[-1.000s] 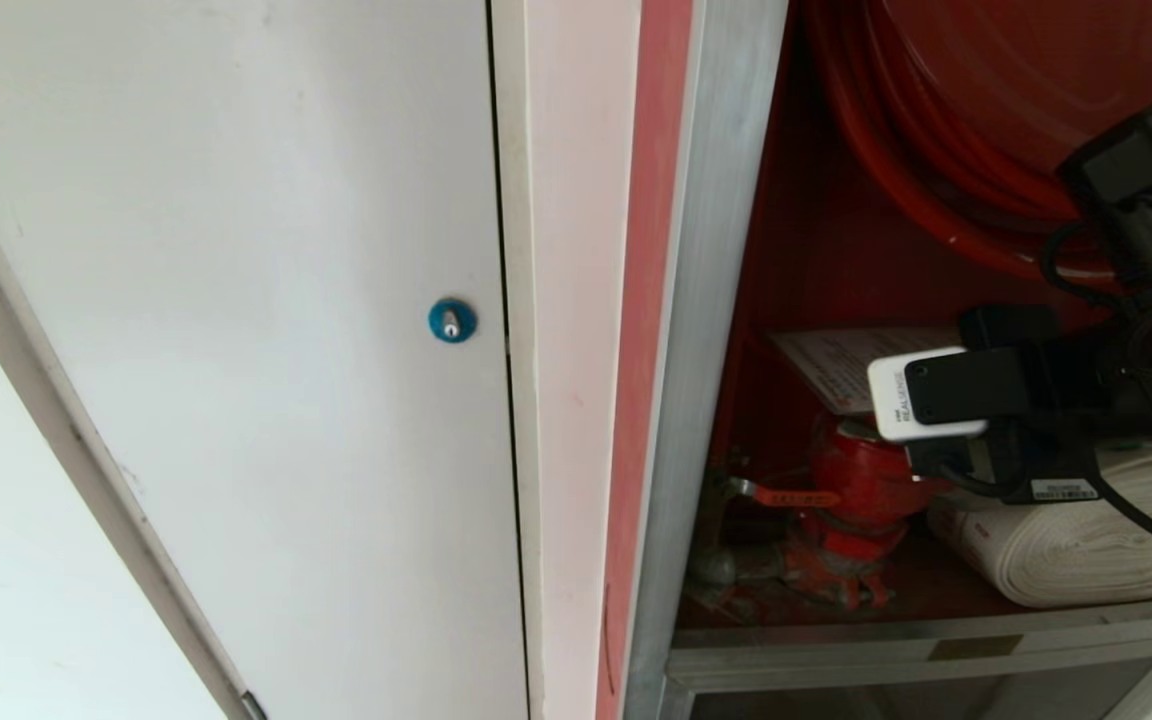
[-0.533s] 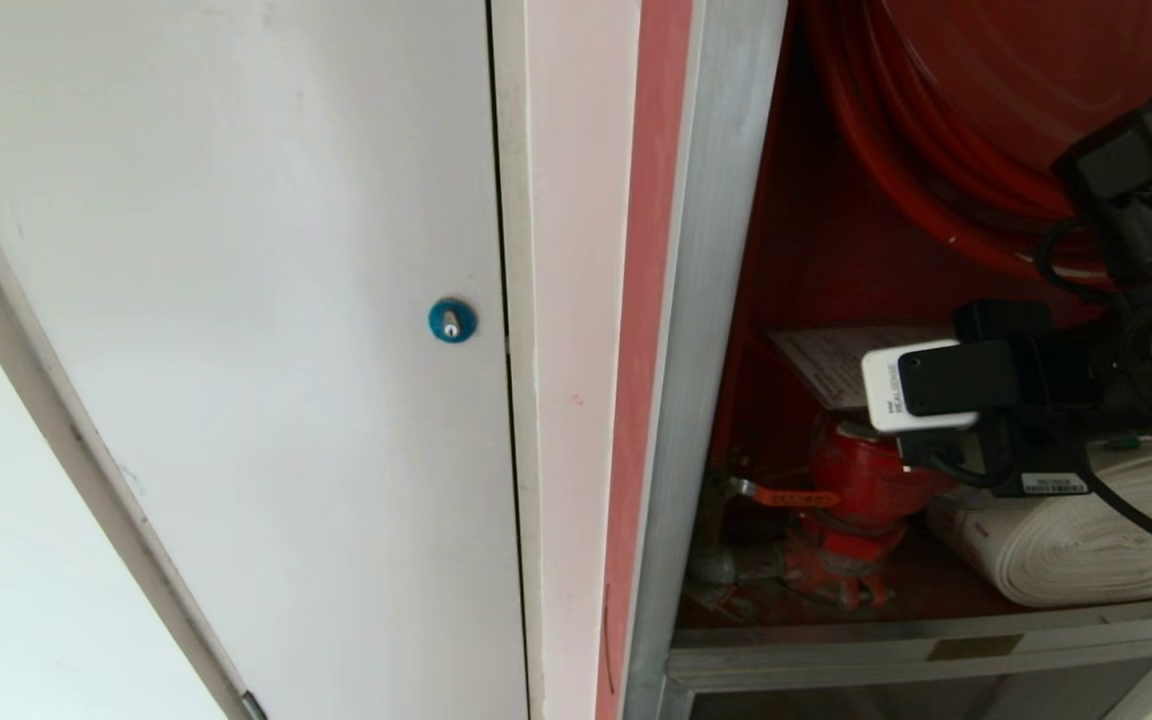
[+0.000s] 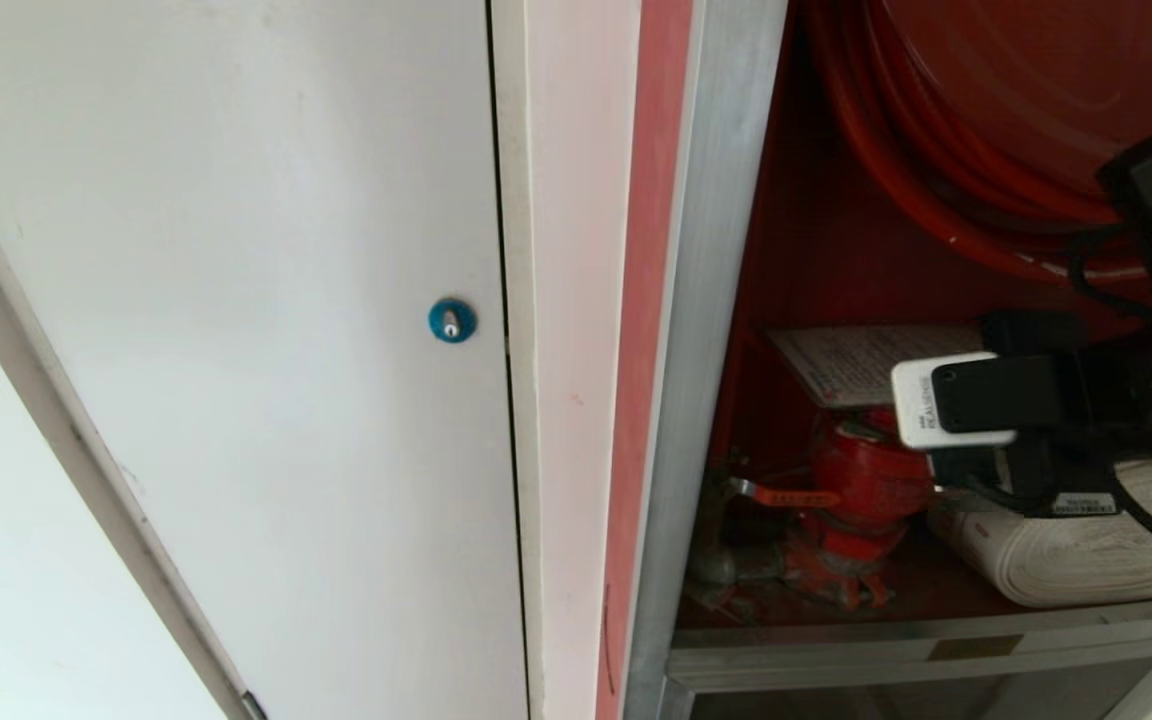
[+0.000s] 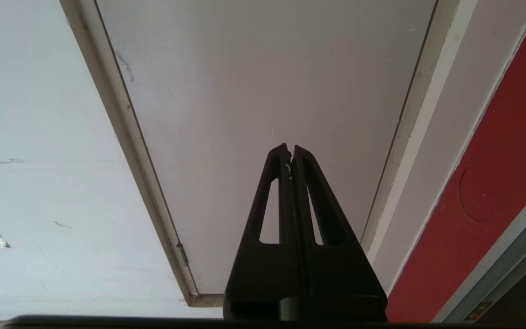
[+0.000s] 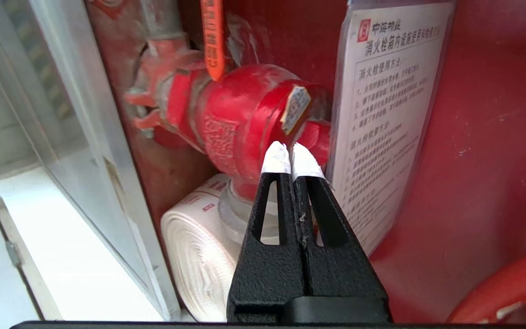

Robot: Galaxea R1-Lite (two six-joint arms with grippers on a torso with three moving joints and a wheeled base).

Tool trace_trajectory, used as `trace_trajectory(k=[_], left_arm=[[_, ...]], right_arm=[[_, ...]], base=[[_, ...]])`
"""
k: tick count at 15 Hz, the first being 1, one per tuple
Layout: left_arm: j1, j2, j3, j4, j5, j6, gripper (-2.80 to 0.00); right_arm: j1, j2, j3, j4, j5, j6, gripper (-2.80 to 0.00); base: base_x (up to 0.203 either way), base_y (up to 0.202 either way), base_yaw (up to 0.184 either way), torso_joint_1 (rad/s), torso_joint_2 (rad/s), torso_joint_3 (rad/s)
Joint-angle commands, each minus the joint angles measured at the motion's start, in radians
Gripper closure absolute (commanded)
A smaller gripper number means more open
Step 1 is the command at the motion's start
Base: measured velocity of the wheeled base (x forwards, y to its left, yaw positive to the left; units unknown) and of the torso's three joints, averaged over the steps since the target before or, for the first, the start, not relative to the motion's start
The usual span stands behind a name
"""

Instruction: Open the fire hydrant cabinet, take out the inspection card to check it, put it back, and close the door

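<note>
**Operator:** Where is the right arm sitting, and what are the jaws doing?

**Spotter:** You are looking at the right gripper [image 5: 291,157] reaching inside the open, silver aluminium-framed fire hydrant cabinet [image 3: 701,330] with its red interior. Its white-tipped jaws are pressed together on nothing, and they are pointing at the red cast hydrant valve [image 5: 240,116], near its small metal tag. In the head view the arm is coming in from about three o'clock, with its white-and-black wrist camera [image 3: 956,400] hanging in front of the valve.

**Operator:** And the card?

**Spotter:** You are seeing the white printed inspection card in its clear plastic sleeve [image 5: 388,114] standing against the red back wall just beside the valve, at about two o'clock from the jaw tips and apart from them. In the head view it is showing at [image 3: 861,362], just above the valve, with the camera covering its right end.

**Operator:** Anything else in there?

**Spotter:** The rolled white canvas hose [image 3: 1076,550] is lying on the cabinet floor at about four o'clock from the valve, and the red hose reel [image 3: 986,120] is hanging above.

**Operator:** Left side?

**Spotter:** Your left gripper [image 4: 290,153] is idling with its black jaws closed and empty, facing the plain white door with the blue round lock [image 3: 452,320].
</note>
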Motion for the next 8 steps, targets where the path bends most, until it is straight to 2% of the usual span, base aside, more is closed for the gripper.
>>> trace_trajectory(k=[1, 2, 5, 6, 8], left_arm=[[0.000, 0.001, 0.012, 0.000, 0.000, 0.000, 0.00], [0.000, 0.001, 0.011, 0.000, 0.000, 0.000, 0.00], [0.000, 0.001, 0.011, 0.000, 0.000, 0.000, 0.00], [0.000, 0.001, 0.011, 0.000, 0.000, 0.000, 0.00], [0.000, 0.001, 0.012, 0.000, 0.000, 0.000, 0.00]], right_arm=[[0.001, -0.050, 0.019, 0.003, 0.010, 0.007, 0.00], [0.000, -0.087, 0.032, 0.001, 0.017, 0.038, 0.00], [-0.003, -0.171, 0.060, -0.027, 0.023, 0.224, 0.00], [-0.003, -0.180, 0.071, -0.029, 0.023, 0.246, 0.00], [-0.004, -0.260, 0.129, -0.033, 0.026, 0.351, 0.00]], base=[[0.000, 0.000, 0.000, 0.000, 0.00, 0.000], [0.000, 0.000, 0.000, 0.000, 0.00, 0.000], [0.000, 0.000, 0.000, 0.000, 0.00, 0.000], [0.000, 0.000, 0.000, 0.000, 0.00, 0.000], [0.000, 0.000, 0.000, 0.000, 0.00, 0.000]])
